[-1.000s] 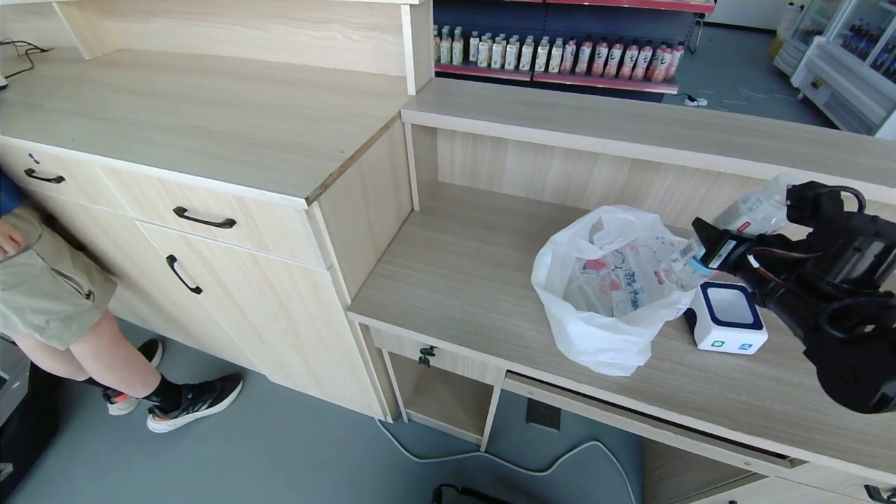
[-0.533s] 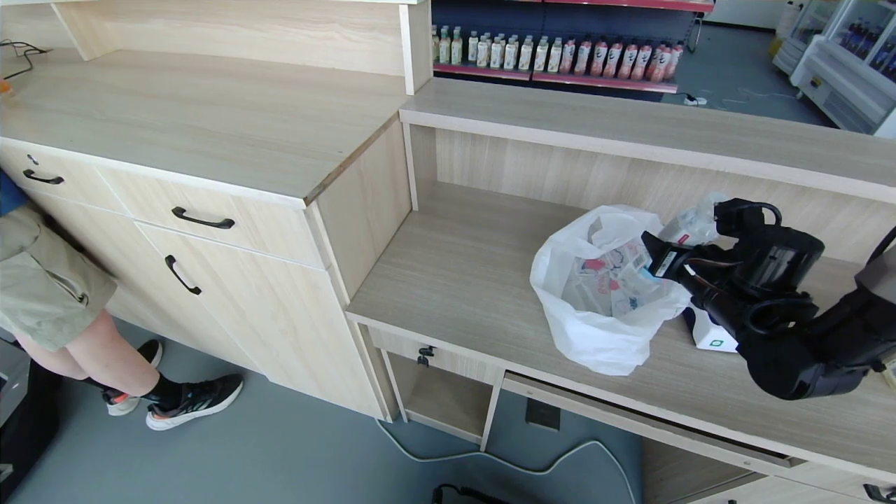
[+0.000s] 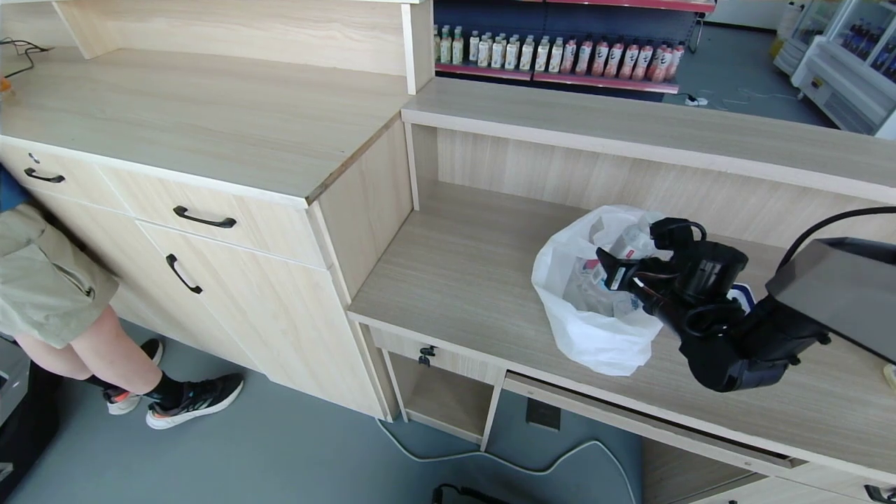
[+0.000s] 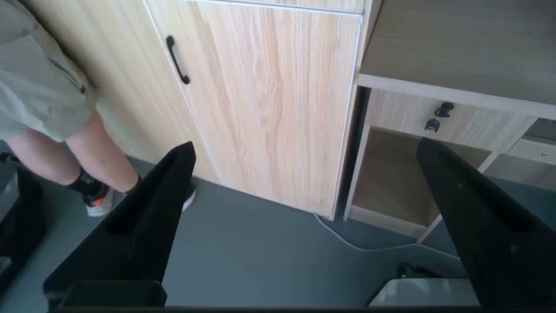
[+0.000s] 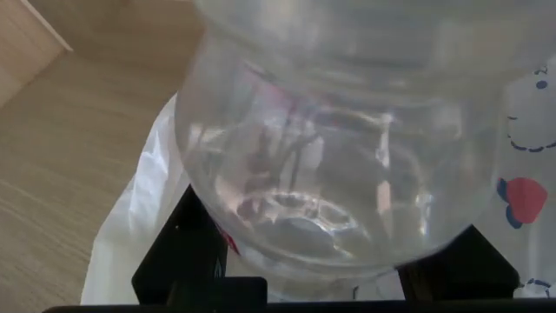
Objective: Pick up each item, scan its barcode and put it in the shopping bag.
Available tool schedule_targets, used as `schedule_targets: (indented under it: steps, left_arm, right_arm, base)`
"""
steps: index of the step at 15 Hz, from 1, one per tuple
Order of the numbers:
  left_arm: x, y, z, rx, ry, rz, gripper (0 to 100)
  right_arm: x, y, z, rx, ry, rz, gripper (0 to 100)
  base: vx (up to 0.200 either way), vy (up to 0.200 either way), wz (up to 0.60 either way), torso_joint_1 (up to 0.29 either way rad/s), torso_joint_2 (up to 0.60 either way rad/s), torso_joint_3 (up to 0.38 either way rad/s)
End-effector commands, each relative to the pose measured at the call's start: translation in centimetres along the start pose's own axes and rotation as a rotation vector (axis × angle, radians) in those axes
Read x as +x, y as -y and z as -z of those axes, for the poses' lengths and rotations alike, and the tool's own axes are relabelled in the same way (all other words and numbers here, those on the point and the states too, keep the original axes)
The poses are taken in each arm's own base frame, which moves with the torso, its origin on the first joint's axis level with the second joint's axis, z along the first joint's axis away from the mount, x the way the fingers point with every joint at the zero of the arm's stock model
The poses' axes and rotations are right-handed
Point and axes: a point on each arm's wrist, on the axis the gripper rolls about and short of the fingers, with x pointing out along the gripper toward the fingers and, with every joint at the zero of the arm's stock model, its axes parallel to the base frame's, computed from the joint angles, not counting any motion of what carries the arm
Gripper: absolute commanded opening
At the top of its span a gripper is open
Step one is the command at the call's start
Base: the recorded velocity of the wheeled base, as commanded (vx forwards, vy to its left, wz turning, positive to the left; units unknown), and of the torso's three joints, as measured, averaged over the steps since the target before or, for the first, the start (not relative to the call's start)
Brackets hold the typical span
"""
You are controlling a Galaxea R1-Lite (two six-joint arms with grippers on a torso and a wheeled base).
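My right gripper (image 3: 619,271) is shut on a clear plastic bottle (image 3: 628,242) and holds it tilted over the mouth of the white shopping bag (image 3: 591,339) on the low counter. The bag holds several packaged items with printed wrappers. Close up in the right wrist view, the bottle (image 5: 347,148) sits between the black fingers (image 5: 191,256), with the bag (image 5: 130,217) below. My left gripper (image 4: 304,235) hangs open with nothing in it, high in front of the cabinet and above the grey floor.
A white and blue scanner (image 3: 743,292) stands right of the bag, mostly hidden by my right arm. A wooden back wall (image 3: 560,175) rises behind the bag. A higher counter (image 3: 210,119) with drawers is at the left. Bare counter (image 3: 455,273) lies left of the bag.
My right arm has carried the bottle leftward, from above the scanner to over the bag's mouth, and lowered it. The bag and the left arm stay put.
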Motion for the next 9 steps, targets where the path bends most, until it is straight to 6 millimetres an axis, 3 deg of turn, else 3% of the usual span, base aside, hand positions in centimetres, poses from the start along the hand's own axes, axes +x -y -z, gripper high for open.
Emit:
schedule_targets:
  steps: [1, 5, 9]
  left_arm:
    - [0.0, 0.0, 0.0, 0.000, 0.001, 0.000, 100]
    - [0.0, 0.0, 0.0, 0.000, 0.001, 0.000, 100]
    - [0.0, 0.0, 0.0, 0.000, 0.001, 0.000, 100]
  right_arm:
    - [0.5, 0.1, 2.3, -0.008, -0.047, 0.001, 0]
    - [0.4, -0.3, 4.5, -0.038, -0.100, -0.009, 0]
    - [0.6, -0.6, 4.5, -0.043, -0.099, -0.017, 0]
  base:
    - [0.000, 0.000, 0.00, 0.000, 0.00, 0.000]
    - [0.000, 0.000, 0.00, 0.000, 0.00, 0.000]
    - [0.000, 0.000, 0.00, 0.000, 0.00, 0.000]
